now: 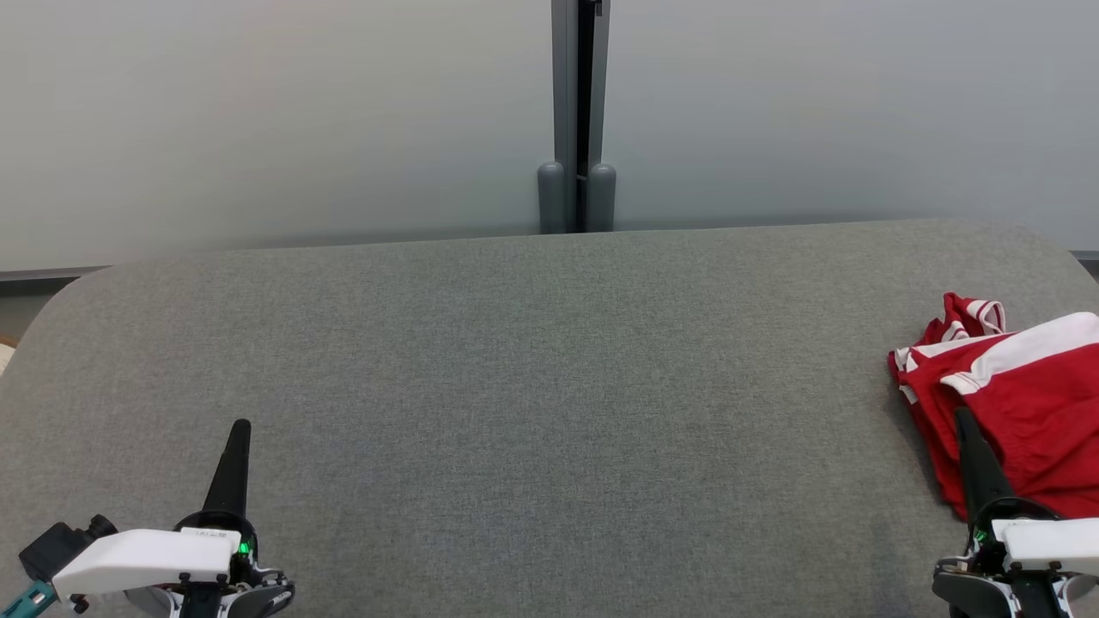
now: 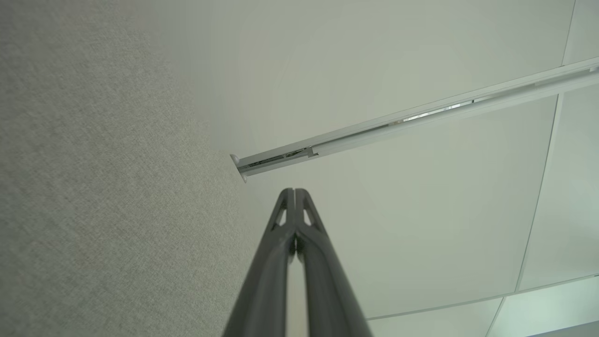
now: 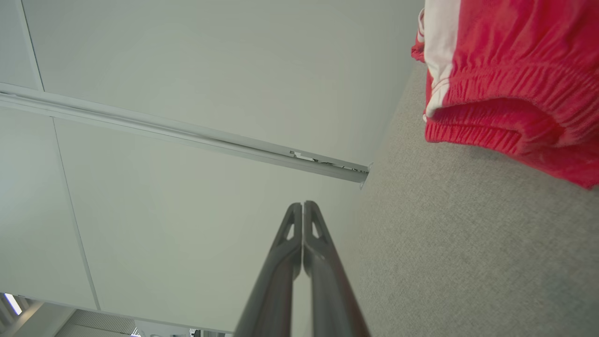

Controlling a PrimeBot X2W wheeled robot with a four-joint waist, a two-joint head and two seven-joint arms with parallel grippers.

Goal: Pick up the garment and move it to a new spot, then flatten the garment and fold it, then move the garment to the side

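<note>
The garment point(image 1: 1022, 395), red with white stripes and an elastic waistband, lies folded at the right edge of the grey fabric surface point(image 1: 549, 412); it runs out of the head view on the right. It also fills the upper right of the right wrist view point(image 3: 514, 79). My right gripper point(image 1: 963, 416) stands shut at the lower right, its dark tip in front of the garment's near-left part, holding nothing point(image 3: 303, 204). At the lower left my left gripper point(image 1: 241, 426) is shut and empty, far from the garment point(image 2: 294, 191).
Pale wall panels point(image 1: 258, 120) rise right behind the surface's far edge, joined by a grey vertical post point(image 1: 579, 112). The surface has rounded far corners and wide bare fabric between the two grippers.
</note>
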